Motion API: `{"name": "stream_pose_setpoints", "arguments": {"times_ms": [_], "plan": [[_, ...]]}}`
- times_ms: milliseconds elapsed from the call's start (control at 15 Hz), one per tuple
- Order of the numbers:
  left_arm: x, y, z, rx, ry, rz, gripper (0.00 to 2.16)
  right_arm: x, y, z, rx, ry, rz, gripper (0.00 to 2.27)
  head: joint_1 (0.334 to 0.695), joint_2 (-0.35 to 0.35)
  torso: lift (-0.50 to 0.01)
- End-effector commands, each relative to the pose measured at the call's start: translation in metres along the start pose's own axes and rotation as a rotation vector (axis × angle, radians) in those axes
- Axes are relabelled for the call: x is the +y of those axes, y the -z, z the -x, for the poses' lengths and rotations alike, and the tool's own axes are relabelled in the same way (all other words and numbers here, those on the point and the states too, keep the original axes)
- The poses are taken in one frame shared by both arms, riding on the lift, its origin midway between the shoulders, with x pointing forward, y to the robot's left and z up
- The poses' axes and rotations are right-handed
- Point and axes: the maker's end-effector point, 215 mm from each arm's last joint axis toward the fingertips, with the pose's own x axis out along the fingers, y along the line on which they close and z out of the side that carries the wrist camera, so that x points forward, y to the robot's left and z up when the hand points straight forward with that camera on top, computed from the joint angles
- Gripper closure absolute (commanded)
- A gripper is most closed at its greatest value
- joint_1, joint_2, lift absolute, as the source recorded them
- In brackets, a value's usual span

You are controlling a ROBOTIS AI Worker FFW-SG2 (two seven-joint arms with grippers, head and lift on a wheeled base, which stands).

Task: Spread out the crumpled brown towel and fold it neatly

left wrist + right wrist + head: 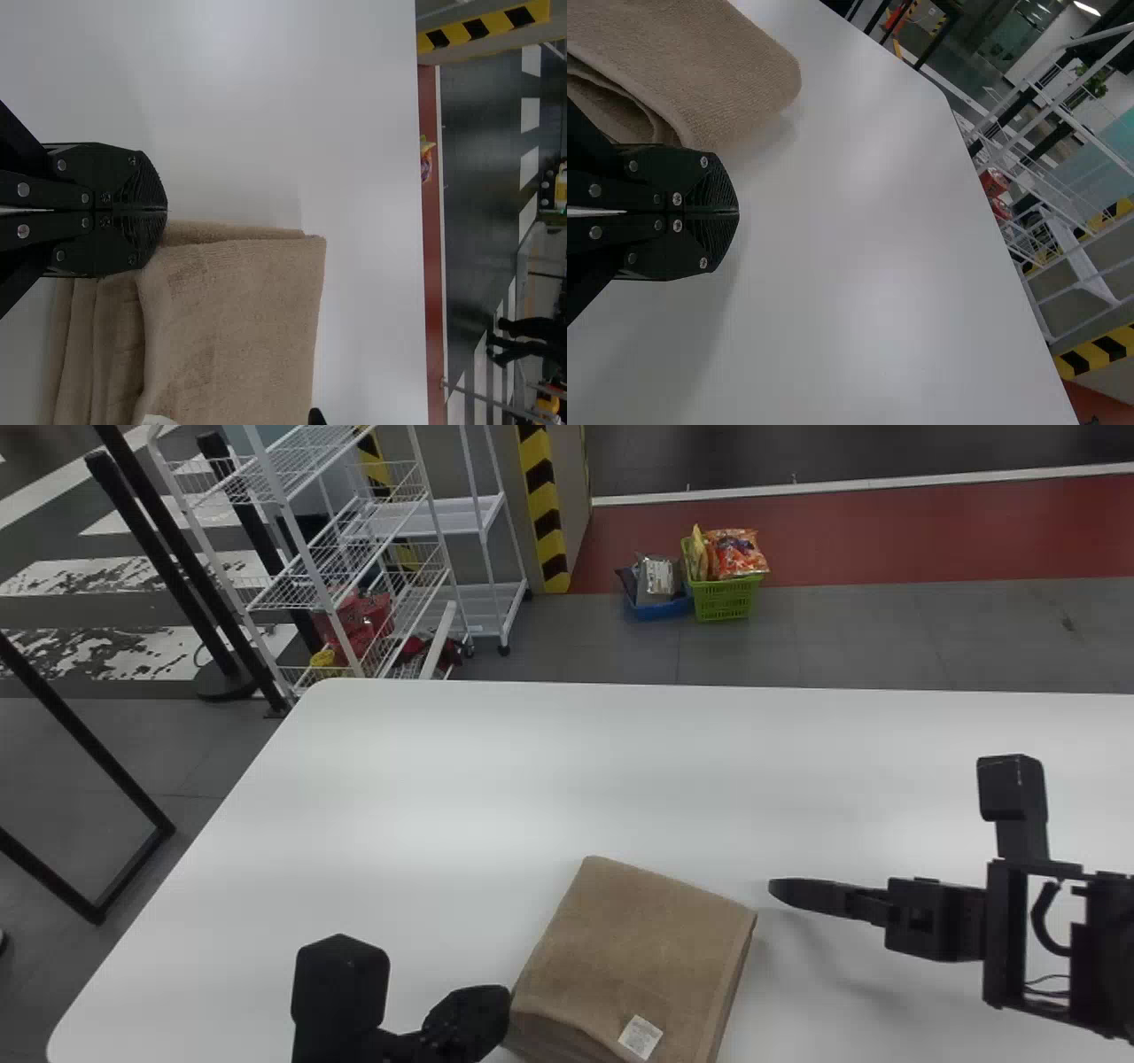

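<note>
The brown towel (pixel 638 957) lies folded into a thick, layered rectangle near the table's front edge, slightly askew, with a white label on its front part. At its left side is my left gripper (pixel 496 1005), fingers together and close against the towel edge. In the left wrist view the left gripper (pixel 165 210) is shut beside the towel (pixel 239 319), whose stacked layers show. My right gripper (pixel 780 887) is held just right of the towel's far right corner, apart from it. From the right wrist, the right gripper (pixel 735 212) appears shut, near the towel's (pixel 718 71) rounded fold.
The white table (pixel 443 779) extends around the towel. Beyond it on the floor stand a green basket (pixel 725 598) with snack bags and a blue basket (pixel 660 608). A white wire rack (pixel 310 558) is past the table's far left corner.
</note>
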Motion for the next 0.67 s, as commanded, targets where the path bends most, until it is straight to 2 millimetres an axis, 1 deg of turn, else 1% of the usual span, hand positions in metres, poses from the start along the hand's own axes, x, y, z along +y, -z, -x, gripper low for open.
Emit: {"name": "stream_pose_setpoints", "arguments": {"times_ms": [0,133,200,333,400,467,533,600], "plan": [[0.001,-0.002,0.006,0.000,0.005,0.013,2.13,0.006,-0.007,0.003,-0.026,-0.027,-0.012,1.90,0.695,0.231,-0.126],[0.006,0.001,0.010,0.017,0.002,0.033,2.13,0.010,-0.009,0.027,-0.085,-0.056,-0.044,1.90,0.695,0.234,-0.126],[0.008,0.000,0.010,0.016,-0.002,0.033,2.13,0.011,-0.008,0.043,-0.113,-0.071,-0.060,1.90,0.695,0.235,-0.126],[0.016,-0.007,0.000,-0.012,-0.015,0.031,2.13,0.007,-0.009,0.094,-0.206,-0.084,-0.092,1.90,0.695,0.223,-0.126],[0.020,-0.008,-0.005,-0.016,-0.022,0.034,2.13,-0.001,-0.007,0.126,-0.271,-0.082,-0.100,1.90,0.695,0.211,-0.126],[0.023,-0.016,-0.009,-0.051,-0.029,0.025,2.13,-0.018,-0.012,0.163,-0.362,-0.040,-0.079,1.90,0.695,0.191,-0.126],[0.024,-0.020,-0.012,-0.064,-0.030,0.023,2.13,-0.039,-0.015,0.196,-0.432,0.027,-0.037,1.90,0.695,0.169,-0.126],[0.028,-0.021,-0.018,-0.064,-0.033,0.026,2.13,-0.065,-0.015,0.236,-0.497,0.106,-0.007,1.90,0.695,0.097,-0.126]]}}
